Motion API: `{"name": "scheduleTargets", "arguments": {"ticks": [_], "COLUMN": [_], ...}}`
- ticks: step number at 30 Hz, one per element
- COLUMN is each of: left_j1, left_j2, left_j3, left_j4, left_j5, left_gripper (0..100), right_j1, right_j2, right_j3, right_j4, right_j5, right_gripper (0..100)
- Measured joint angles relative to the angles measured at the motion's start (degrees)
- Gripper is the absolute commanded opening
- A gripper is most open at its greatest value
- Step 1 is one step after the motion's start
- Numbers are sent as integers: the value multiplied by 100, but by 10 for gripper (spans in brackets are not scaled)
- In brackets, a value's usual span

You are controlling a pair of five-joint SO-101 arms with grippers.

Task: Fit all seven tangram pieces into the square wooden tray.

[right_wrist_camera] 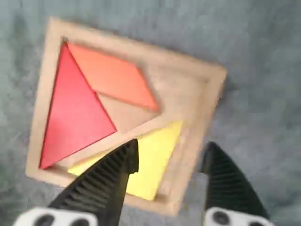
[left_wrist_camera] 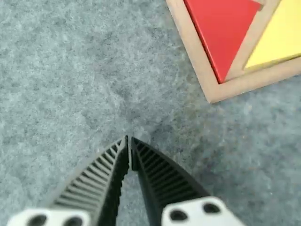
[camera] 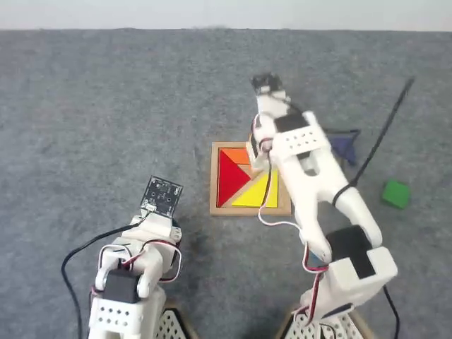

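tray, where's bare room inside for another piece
Bare wood: the middle pocket between the red piece, orange piece and yellow piece, widening to the tray wall opposite the red. The red side is full, and the right gripper hangs open over the yellow.

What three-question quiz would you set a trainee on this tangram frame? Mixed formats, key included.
1. Multiple choice: which pieces lie in the square wooden tray?
A) red triangle, orange parallelogram, yellow triangle
B) green triangle, blue square, red triangle
C) all seven pieces
2. True or false: the left end effector is open.
3. Short answer: which end effector hangs open over the tray?

Key: 1 A. 2 False, it is shut, above the carpet beside the tray's corner. 3 The right end effector.
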State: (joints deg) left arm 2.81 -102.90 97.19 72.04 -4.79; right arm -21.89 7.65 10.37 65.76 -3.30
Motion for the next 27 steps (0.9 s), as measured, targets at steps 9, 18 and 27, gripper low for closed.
{"name": "scheduleTargets", "arguments": {"ticks": [9,18,27], "left_j1": [0,0,0], "left_j2": [0,0,0], "left_j3": [0,0,0], "left_j4": [0,0,0], "left_j5": [0,0,0], "left_gripper": [13,13,13], "right_j1": [-105,141,141], "right_j2": [-35,-62,-62], "right_j3": [1187,1240,1240], "right_j4": [-1222,-1468,-1477], "right_j5": [-1732,-2040,-2048], "right_gripper": [165,166,162]}}
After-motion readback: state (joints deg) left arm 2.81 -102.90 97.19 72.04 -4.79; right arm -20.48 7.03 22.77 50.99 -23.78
